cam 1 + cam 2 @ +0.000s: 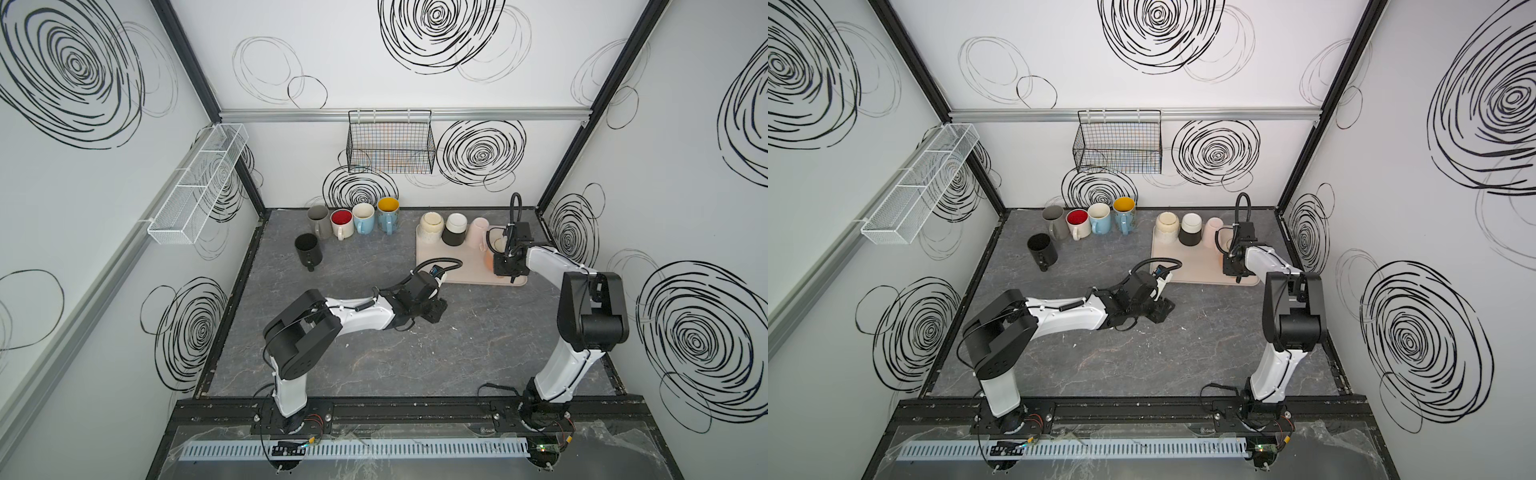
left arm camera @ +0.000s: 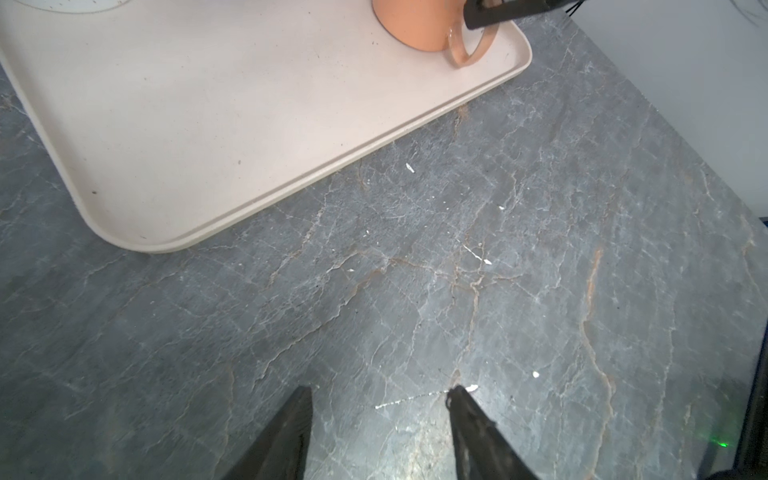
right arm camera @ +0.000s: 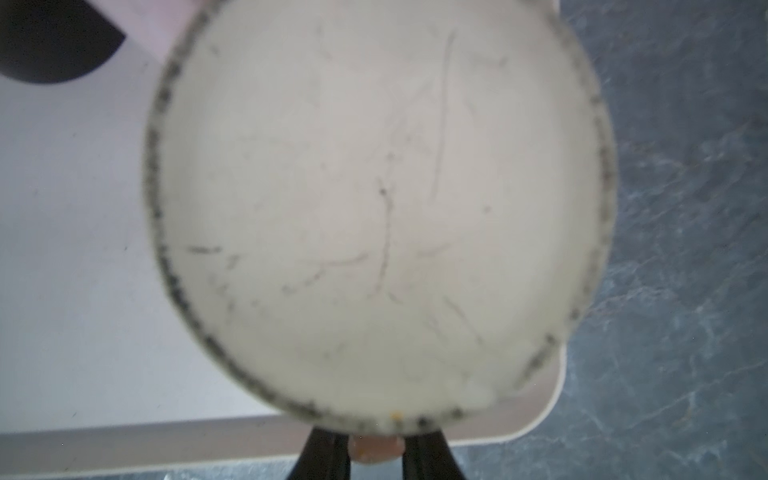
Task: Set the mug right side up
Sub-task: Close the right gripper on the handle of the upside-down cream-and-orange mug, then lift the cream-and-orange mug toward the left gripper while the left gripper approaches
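Observation:
The orange mug (image 2: pixel 415 20) stands upside down near the tray's (image 2: pixel 208 124) front right corner. Its pale, scuffed base (image 3: pixel 374 187) fills the right wrist view. In both top views only the base (image 1: pixel 496 241) and a sliver of orange side (image 1: pixel 1222 259) show beside the right arm. My right gripper (image 3: pixel 376 444) is shut on the mug's handle (image 2: pixel 469 45), and a bit of orange shows between its dark fingers (image 3: pixel 328 453). My left gripper (image 2: pixel 380 395) hangs open over bare grey table just in front of the tray, holding nothing; in a top view the left gripper (image 1: pixel 438 309) is mid-table.
A cream mug (image 1: pixel 432 228), a white-and-black one (image 1: pixel 455 228) and a pink one (image 1: pixel 478 232) stand upside down along the tray's back. Several upright mugs (image 1: pixel 363 218) line the back wall on the left, with a black mug (image 1: pixel 308 249) in front of them. A wire basket (image 1: pixel 390 143) hangs above.

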Controlling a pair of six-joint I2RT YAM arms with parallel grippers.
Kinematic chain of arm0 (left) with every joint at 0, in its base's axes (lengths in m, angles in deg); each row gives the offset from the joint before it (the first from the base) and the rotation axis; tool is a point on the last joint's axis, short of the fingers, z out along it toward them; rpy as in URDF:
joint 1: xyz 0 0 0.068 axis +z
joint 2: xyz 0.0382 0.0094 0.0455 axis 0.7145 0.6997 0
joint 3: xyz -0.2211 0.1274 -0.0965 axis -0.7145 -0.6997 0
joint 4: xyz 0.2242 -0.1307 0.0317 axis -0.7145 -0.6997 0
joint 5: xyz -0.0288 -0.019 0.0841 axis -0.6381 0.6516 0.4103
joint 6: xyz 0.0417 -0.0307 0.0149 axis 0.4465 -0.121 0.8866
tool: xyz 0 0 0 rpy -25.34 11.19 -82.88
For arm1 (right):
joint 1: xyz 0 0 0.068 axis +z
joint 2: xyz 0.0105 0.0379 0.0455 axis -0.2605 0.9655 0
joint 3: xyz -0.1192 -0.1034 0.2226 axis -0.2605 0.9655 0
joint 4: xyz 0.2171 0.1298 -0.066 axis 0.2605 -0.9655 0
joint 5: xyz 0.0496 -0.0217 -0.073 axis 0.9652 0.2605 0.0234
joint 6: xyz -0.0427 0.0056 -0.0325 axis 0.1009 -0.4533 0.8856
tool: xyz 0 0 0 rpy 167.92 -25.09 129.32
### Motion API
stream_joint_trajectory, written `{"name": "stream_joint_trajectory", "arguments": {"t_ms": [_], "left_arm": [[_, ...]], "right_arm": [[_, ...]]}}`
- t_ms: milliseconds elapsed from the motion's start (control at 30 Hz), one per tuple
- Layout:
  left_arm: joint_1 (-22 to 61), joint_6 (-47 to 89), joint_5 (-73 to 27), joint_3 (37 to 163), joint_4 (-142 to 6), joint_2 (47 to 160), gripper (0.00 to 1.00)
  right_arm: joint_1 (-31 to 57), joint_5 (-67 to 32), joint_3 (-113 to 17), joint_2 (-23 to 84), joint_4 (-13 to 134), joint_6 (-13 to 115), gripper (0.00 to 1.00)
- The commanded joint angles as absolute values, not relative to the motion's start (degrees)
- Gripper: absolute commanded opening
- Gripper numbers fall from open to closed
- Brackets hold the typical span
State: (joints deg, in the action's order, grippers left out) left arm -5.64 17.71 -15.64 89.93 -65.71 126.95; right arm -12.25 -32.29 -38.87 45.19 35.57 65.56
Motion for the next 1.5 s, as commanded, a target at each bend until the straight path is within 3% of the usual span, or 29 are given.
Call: {"name": "stream_joint_trajectory", "arguments": {"t_ms": [0,333,567,833,1100,1467], "left_arm": [[-5.9,16.7,-14.6,88.5,-62.6,124.3,0.56],[-6.5,15.5,-13.7,87.0,-61.8,123.2,0.56],[-6.8,15.3,-13.6,87.4,-61.9,123.6,0.56],[-6.8,15.6,-13.7,88.1,-62.1,124.2,0.56],[-6.8,15.7,-13.5,88.4,-62.2,124.5,0.56],[-4.9,13.7,-13.8,83.6,-57.8,120.5,0.57]], "right_arm": [[-9.0,-29.9,-35.2,43.4,36.4,63.1,0.03],[-6.1,-33.8,-37.2,44.5,34.7,61.5,0.33],[-6.1,-33.9,-39.0,46.0,34.6,61.6,0.36],[-6.1,-33.3,-40.6,46.5,34.0,61.8,0.27],[-5.9,-31.2,-40.1,45.5,34.4,62.1,0.00],[-5.6,-18.3,-32.7,37.6,45.4,54.6,0.00]]}}
